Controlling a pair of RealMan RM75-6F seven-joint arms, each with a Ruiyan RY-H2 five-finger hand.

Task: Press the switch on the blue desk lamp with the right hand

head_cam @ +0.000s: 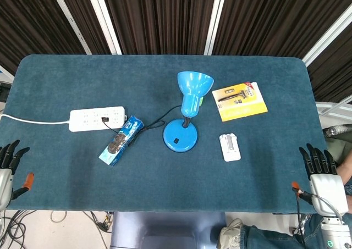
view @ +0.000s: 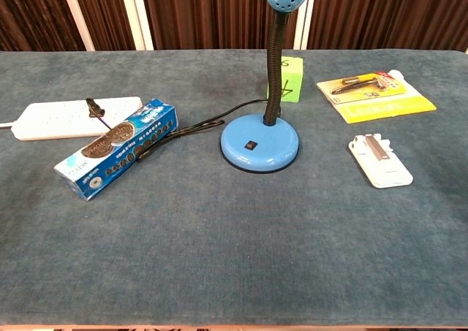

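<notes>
Well to the left of the right hand (head_cam: 323, 175), and farther from the table's near edge, the blue desk lamp (head_cam: 186, 113) is seen standing on its round, glossy base, a small dark switch (view: 251, 145) set into the base's front and a ribbed black gooseneck rising to a cone-shaped shade. The right hand is held at the near right corner of the table (head_cam: 66, 73), its dark fingers spread apart and nothing held; the left hand (head_cam: 7, 170) is likewise spread and empty at the opposite near corner. Between the lamp and the right hand a small white flat plastic piece (head_cam: 230, 147) is laid, and beyond it a yellow blister-card package (head_cam: 240, 101). On the lamp's far side from the right hand, a blue cardboard cookie box (head_cam: 121, 140) lies across the black cord (head_cam: 157, 121), which is plugged into a white power strip (head_cam: 97, 119). Everything is borne by a napped teal cloth.
</notes>
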